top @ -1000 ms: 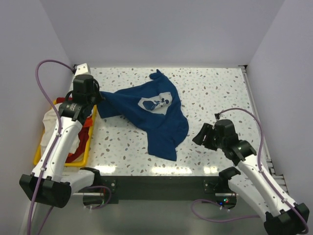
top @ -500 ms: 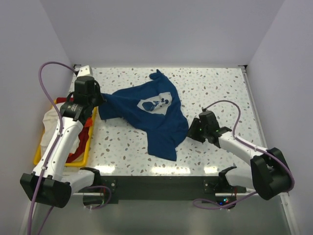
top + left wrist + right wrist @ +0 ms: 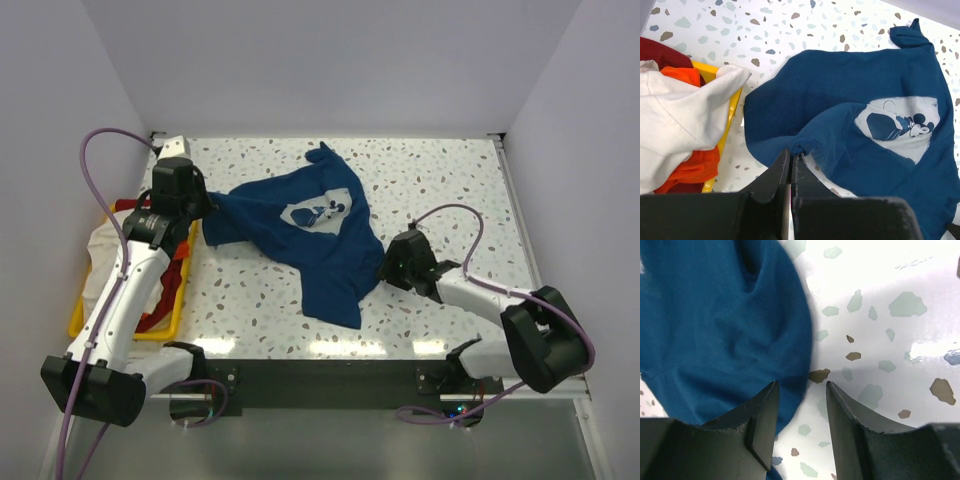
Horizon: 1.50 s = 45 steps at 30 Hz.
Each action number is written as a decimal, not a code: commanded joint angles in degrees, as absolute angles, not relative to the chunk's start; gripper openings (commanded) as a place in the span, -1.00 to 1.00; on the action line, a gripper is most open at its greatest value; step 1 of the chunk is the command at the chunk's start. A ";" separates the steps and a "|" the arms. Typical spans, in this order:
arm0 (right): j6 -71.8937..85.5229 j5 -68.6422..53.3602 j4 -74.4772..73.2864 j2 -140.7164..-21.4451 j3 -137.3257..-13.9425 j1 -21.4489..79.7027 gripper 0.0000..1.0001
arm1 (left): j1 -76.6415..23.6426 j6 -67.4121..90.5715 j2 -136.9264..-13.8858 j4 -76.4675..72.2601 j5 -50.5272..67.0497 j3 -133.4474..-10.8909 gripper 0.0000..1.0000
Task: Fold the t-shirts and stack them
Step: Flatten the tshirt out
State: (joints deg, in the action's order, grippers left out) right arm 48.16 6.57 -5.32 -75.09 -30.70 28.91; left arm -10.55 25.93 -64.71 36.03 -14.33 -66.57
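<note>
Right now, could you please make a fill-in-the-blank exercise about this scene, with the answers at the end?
The navy t-shirt bears a white print of a cartoon ____.
The left gripper pinches that shirt, while the right gripper has its jaws ____.
The cream-white t-shirt drapes over the rim of the ____ bin.
Missing words: mouse; open; yellow.

You've got a matt navy cloth t-shirt (image 3: 335, 255), a matt cream-white cloth shirt (image 3: 680, 117), a glossy smooth speckled bench (image 3: 440, 190) and a smooth yellow plastic bin (image 3: 733, 106).
</note>
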 commanded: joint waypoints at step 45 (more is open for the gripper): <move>25.05 24.61 -41.94 -68.01 -115.40 21.88 -1.00 | -10.20 26.63 -60.88 22.88 -2.90 -89.83 -1.00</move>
State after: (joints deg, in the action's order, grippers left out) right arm 28.86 22.46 -45.82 -61.32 -115.74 21.78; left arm -10.52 26.02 -55.33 30.24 -4.45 -91.77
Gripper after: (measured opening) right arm 0.027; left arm 0.028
